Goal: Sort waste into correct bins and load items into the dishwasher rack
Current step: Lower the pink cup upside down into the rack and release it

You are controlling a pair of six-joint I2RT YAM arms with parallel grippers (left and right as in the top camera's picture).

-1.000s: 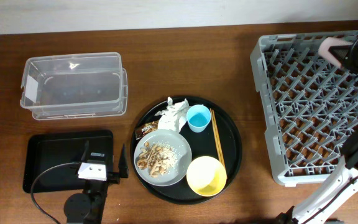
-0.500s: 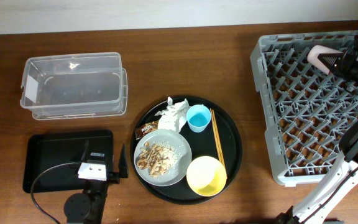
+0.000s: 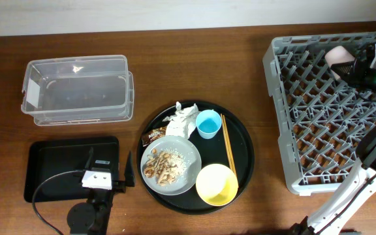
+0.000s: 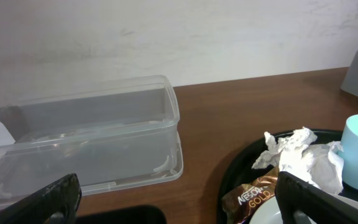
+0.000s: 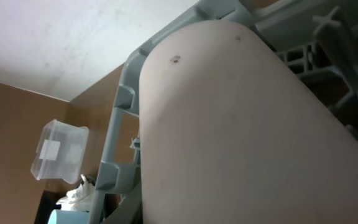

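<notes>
Now your right hand is loosening its grip on the pink cup in the upper-right rack, having just lowered it.

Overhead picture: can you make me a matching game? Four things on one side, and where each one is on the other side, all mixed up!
Things
1. small pink cup
2. small light-blue cup
3. beige-brown food scraps
4. clear plastic rectangular tub

Places
A. on the pale grey-green round plate
B. straight on the wooden table
C. at the large grey lattice rack
D. on the round black tray, beside the crumpled white paper napkin

Pairs: 1-C, 2-D, 3-A, 4-B
</notes>
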